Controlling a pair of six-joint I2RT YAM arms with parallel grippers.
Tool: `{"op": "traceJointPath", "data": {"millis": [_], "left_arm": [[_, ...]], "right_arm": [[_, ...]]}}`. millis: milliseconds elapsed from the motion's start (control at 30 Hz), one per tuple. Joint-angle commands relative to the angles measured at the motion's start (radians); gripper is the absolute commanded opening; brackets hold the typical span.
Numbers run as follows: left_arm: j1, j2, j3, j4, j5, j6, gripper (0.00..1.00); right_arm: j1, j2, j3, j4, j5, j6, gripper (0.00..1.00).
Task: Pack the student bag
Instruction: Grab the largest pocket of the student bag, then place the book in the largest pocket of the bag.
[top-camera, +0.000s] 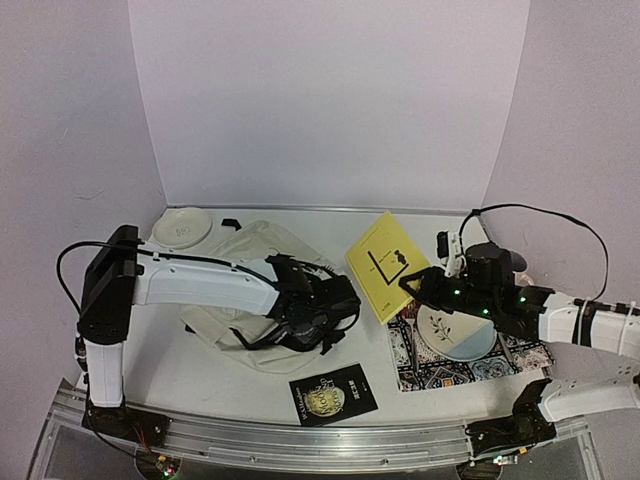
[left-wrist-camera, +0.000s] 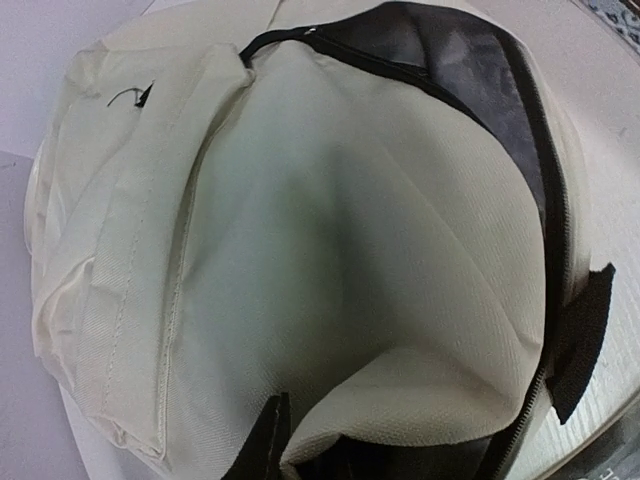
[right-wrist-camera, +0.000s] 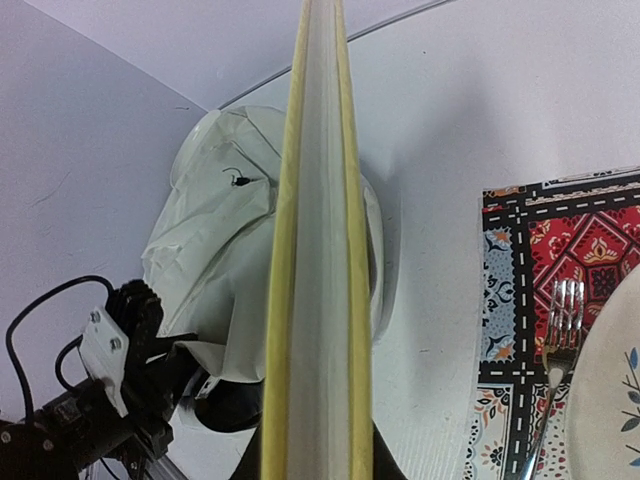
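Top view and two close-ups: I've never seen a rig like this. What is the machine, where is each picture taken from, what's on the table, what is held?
Two robot arms stand at the table's near edge, each ending in a two-finger gripper. The wide picture comes from a camera above and behind them; each close-up comes from a camera on one wrist. On the table lie a cream bag, a black book, a white dish and a patterned mat with a plate and fork. The right gripper holds a yellow book. The left gripper is at the bag's opening; whether it grips is unclear.
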Motion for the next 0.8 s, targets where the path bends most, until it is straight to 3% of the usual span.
{"op": "traceJointPath", "data": {"millis": [0, 100, 300, 500, 767], "left_arm": [[0.044, -0.082, 0.102, -0.035, -0.077, -0.015, 0.07], [0.099, -0.096, 0.167, -0.034, -0.072, -0.016, 0.0], [0.185, -0.083, 0.318, -0.026, -0.066, 0.008, 0.0], [0.26, -0.036, 0.479, -0.006, 0.034, 0.051, 0.0], [0.353, -0.03, 0.543, 0.064, 0.16, 0.057, 0.0]], "right_arm": [[0.007, -0.008, 0.077, 0.102, -0.027, -0.015, 0.0], [0.008, -0.004, 0.081, 0.102, -0.037, -0.008, 0.0], [0.007, 0.053, 0.111, 0.113, -0.124, 0.022, 0.0], [0.007, 0.119, 0.119, 0.182, -0.24, 0.075, 0.0], [0.007, 0.15, 0.136, 0.246, -0.333, 0.124, 0.0]]}}
